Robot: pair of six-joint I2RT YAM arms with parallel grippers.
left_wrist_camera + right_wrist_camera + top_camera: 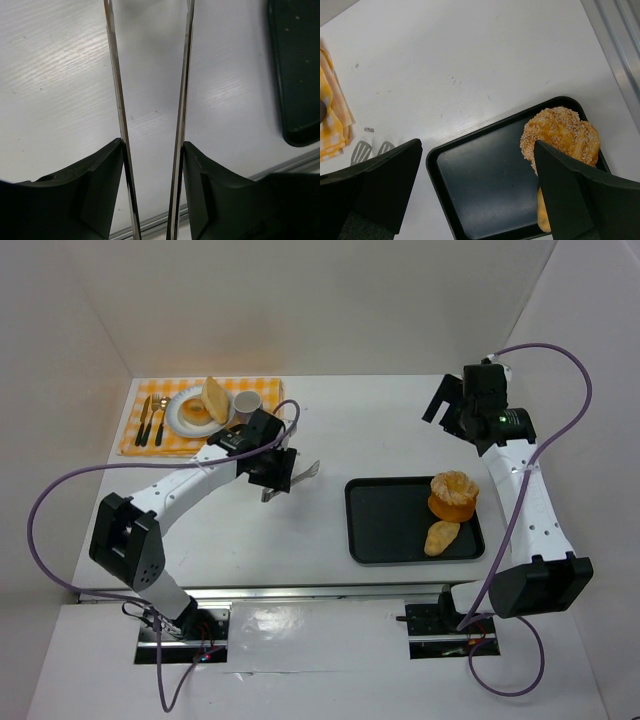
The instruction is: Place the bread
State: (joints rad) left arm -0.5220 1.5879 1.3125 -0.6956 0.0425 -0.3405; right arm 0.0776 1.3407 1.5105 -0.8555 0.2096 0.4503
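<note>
My left gripper point(283, 473) is partly open around metal tongs point(292, 481) over the bare table, left of the black tray point(385, 530). In the left wrist view the two tong blades point(115, 75) run up between my fingers point(100, 175), apart, with nothing between them. A sesame bun point(454, 495) and a small oblong bread point(441, 537) lie at the tray's right end. Two more breads point(208, 401) sit on a white plate point(178, 418) at the back left. My right gripper point(446, 400) hangs open above the tray point(485, 180), with the sesame bun point(557, 132) beside its right finger point(570, 195).
The plate rests on a yellow checked cloth point(200, 445) with cutlery point(152, 420) on its left and a white cup point(246, 403) on its right. White walls close the table at the back and sides. A metal rail point(320, 592) runs along the near edge.
</note>
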